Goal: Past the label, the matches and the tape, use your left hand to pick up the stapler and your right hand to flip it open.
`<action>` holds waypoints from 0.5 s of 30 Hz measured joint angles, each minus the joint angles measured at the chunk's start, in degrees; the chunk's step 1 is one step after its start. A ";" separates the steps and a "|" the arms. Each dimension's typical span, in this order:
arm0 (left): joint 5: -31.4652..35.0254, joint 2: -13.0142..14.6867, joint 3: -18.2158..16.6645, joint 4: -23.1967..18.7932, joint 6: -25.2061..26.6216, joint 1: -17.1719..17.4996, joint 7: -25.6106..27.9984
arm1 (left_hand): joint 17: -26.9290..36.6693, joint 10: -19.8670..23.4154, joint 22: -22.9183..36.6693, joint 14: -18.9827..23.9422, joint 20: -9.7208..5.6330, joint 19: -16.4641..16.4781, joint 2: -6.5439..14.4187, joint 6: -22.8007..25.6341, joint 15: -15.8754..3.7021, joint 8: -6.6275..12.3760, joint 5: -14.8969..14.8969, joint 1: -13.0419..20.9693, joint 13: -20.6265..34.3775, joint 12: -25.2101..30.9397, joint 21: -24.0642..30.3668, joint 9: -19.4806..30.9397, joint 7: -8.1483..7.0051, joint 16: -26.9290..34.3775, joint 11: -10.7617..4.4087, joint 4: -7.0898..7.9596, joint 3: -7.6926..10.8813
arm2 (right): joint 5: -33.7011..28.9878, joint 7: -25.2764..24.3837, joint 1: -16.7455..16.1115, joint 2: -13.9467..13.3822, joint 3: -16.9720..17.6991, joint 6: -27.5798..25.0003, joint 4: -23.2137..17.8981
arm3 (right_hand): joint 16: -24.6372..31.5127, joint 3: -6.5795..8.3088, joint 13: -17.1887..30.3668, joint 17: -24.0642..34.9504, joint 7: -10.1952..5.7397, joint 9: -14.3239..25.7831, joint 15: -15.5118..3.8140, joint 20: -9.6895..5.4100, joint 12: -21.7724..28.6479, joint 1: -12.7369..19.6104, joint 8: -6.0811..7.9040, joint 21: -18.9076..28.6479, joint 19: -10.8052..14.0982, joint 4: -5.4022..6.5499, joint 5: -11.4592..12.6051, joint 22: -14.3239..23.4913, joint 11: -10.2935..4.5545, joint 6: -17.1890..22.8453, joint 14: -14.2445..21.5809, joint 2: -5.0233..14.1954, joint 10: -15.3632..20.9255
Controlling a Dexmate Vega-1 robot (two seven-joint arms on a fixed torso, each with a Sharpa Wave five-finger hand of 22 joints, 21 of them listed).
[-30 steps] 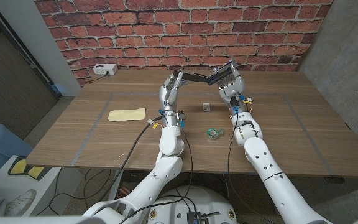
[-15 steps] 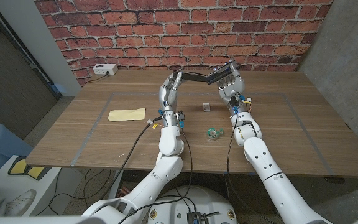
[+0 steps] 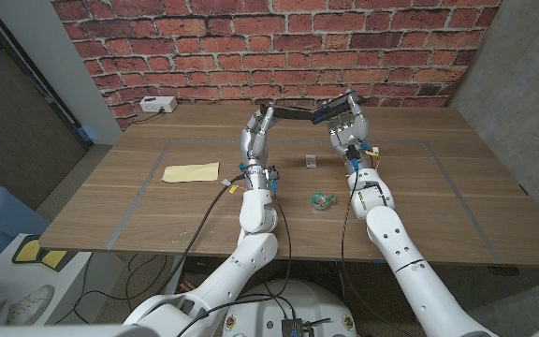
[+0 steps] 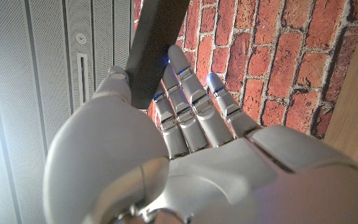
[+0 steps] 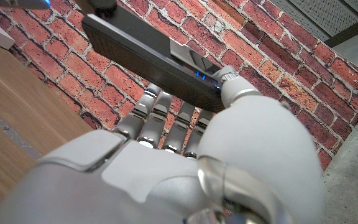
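— Where is the stapler (image 3: 307, 115) at this point?

— Off the table (image 3: 419, 187), held up in front of the brick wall (image 3: 204, 47) between the two hands. Its long axis runs roughly level from one hand across to the other, with the right end a little higher.

— Who has hold of which end?

— The left hand (image 3: 255, 134) clamps the left end: in the left wrist view the dark bar stands between thumb and fingers (image 4: 191, 106). The right hand (image 3: 347, 126) has the other end, with its thumb on the upper face and its fingers (image 5: 160, 118) curled beneath, as the right wrist view shows.

— So both hands are closed on it?

— No, only the left; the right is still part open around its own end.

— What does the flip depend on?

— I judge the top arm has to swing up and away about its hinge while the left hand keeps the base fixed. Which end carries the hinge I cannot tell. The right hand already sits on the end that appears raised.

— And the other things?

— The yellow label (image 3: 192, 172), the small matchbox (image 3: 311, 161) and the tape roll (image 3: 322, 199) lie on the table, nearer the robot, well apart from the stapler.
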 measured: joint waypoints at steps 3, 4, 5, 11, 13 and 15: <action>-1.04 -0.18 -0.03 0.16 -0.33 -0.09 -1.08 | -0.14 0.00 0.00 -0.03 0.00 0.00 0.01 0.00 0.01 -0.17 0.00 -0.01 0.00 -0.13 0.00 0.01 0.00 0.00 0.00 0.00 0.00 | 0.24 -0.06 -0.04 0.22 0.06 0.02 0.07 | 0.00 -0.01 -0.01 0.00 0.00 0.00 0.00 0.00 -0.18 0.00 0.00 0.01 0.00 -0.01 -0.03 0.00 0.00 0.00 0.00 0.00 0.00; -1.25 -0.22 -0.05 0.19 -0.41 -0.11 -1.31 | -0.17 0.00 0.00 -0.04 0.00 0.00 0.07 0.00 0.02 -0.17 0.00 -0.07 0.00 -0.14 0.00 0.02 0.00 0.00 0.00 0.00 0.00 | 0.36 -0.08 -0.07 0.35 0.09 0.02 0.11 | 0.00 -0.01 -0.07 0.00 0.00 0.00 0.00 0.00 -0.20 0.00 0.00 0.21 0.00 -0.01 -0.12 0.00 0.00 0.00 0.00 0.00 0.00; -1.32 -0.26 -0.07 0.22 -0.43 -0.13 -1.39 | -0.55 0.00 0.00 -0.04 0.00 0.00 0.07 0.00 0.02 -0.17 0.00 -0.07 0.00 -0.21 0.00 0.02 0.00 0.00 0.00 0.00 0.00 | 0.41 -0.08 -0.07 0.36 0.09 0.02 0.11 | 0.00 -0.04 -0.18 0.00 0.00 0.00 0.00 0.00 -0.22 0.00 0.00 0.21 0.00 -0.04 -0.12 0.00 0.00 0.00 0.00 0.00 0.00; -2.54 -0.60 -0.36 0.37 -0.93 -0.26 -2.74 | -1.43 0.00 0.01 -0.26 0.00 0.00 0.08 0.00 0.23 -0.28 0.00 -0.08 0.00 -0.31 -0.20 0.04 0.00 0.01 0.00 0.00 0.00 | 0.85 -0.21 -0.11 0.65 0.15 -0.03 0.14 | -0.22 -0.09 -0.38 0.00 0.00 -0.27 0.00 0.00 -0.44 0.00 -0.02 0.43 0.00 -0.08 0.08 0.00 0.00 0.00 0.00 0.00 0.00; -2.85 -0.70 -0.49 0.37 -1.09 -0.29 -3.03 | -1.43 0.00 0.01 -0.35 0.00 0.00 0.13 0.00 0.33 -0.26 -0.01 -0.13 0.00 -0.26 -0.20 0.05 0.00 0.01 0.00 0.00 0.01 | 0.97 -0.26 -0.11 0.71 0.15 -0.11 0.14 | -0.22 -0.12 -0.55 -0.03 0.00 -0.27 0.00 0.00 -0.45 0.00 -0.05 0.43 0.00 -0.12 0.08 -0.01 0.00 0.00 0.00 0.00 0.00; -3.04 -0.75 -0.62 0.38 -1.18 -0.30 -3.21 | -1.44 0.00 0.01 -0.44 0.00 0.00 0.13 0.00 0.42 -0.16 -0.02 -0.13 0.00 -0.25 -0.20 0.05 0.00 0.02 0.00 -1.00 1.00 | 1.12 -0.35 -0.10 0.77 0.15 -0.29 0.13 | -0.22 -0.12 -0.72 -0.14 0.00 -0.27 0.00 0.00 -0.52 0.00 -0.07 0.49 0.00 -0.12 0.08 -0.01 0.00 -0.01 -0.01 0.00 0.00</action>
